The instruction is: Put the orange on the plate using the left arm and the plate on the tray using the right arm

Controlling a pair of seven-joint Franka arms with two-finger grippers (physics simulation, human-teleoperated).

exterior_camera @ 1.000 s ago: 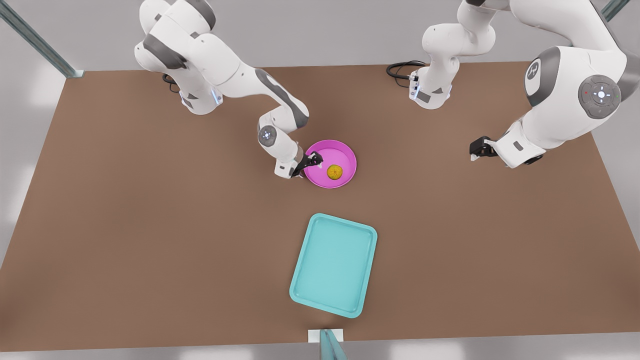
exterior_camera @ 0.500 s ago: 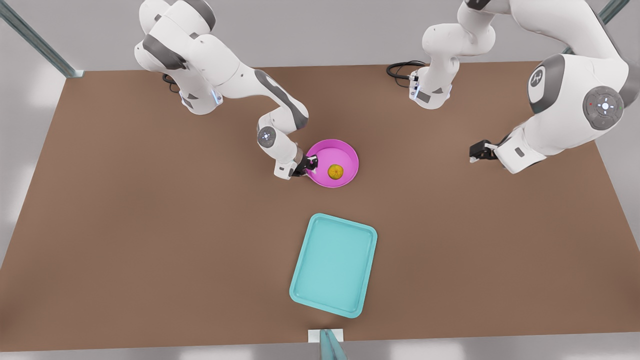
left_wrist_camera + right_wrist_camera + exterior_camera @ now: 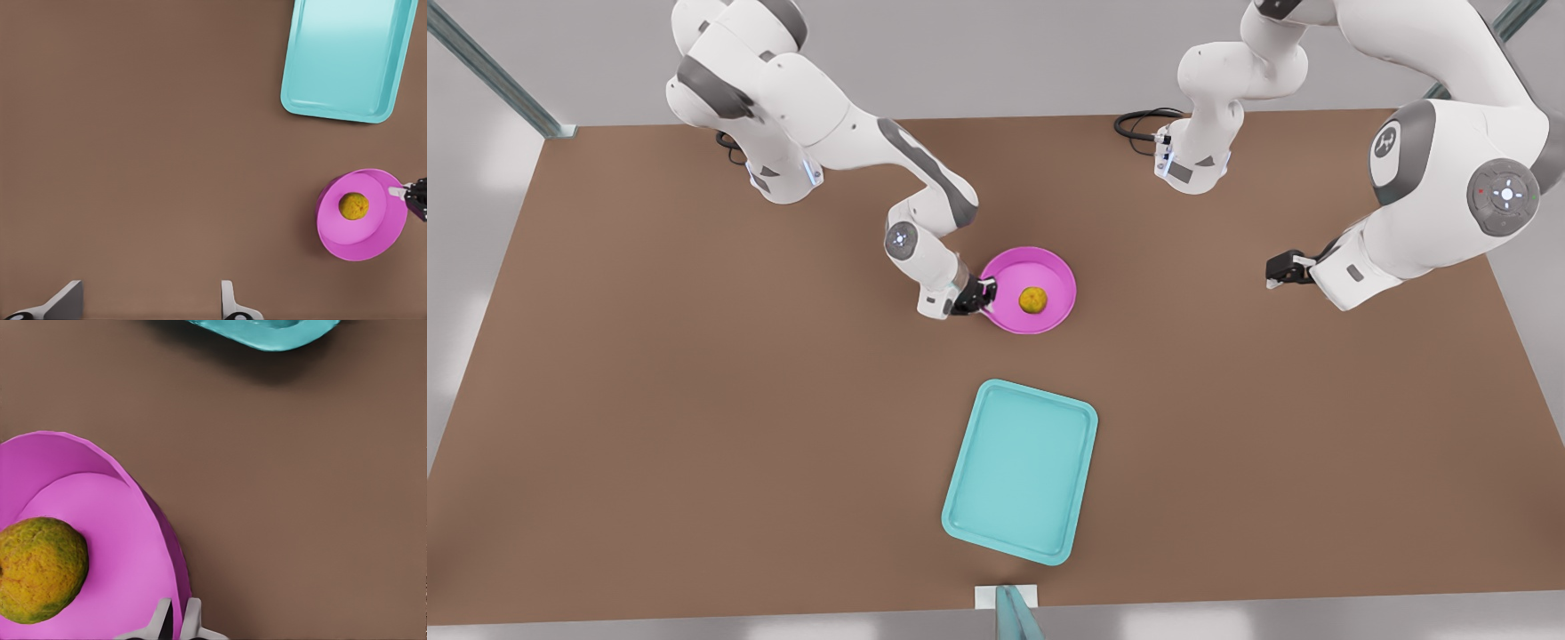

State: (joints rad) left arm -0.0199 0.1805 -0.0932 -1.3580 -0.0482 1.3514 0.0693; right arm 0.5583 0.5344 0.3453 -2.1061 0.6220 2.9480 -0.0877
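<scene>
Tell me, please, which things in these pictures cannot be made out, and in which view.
- Whether the plate is lifted off the table: the front view looks from above.
- Tray in the right wrist view: cut off by the picture edge.
- Right gripper pinches the plate's rim; its body is cut off by the edge.
- Left gripper, open and waiting: only its fingertips show in the left wrist view.
- Underside of the orange: hidden against the plate.
</scene>
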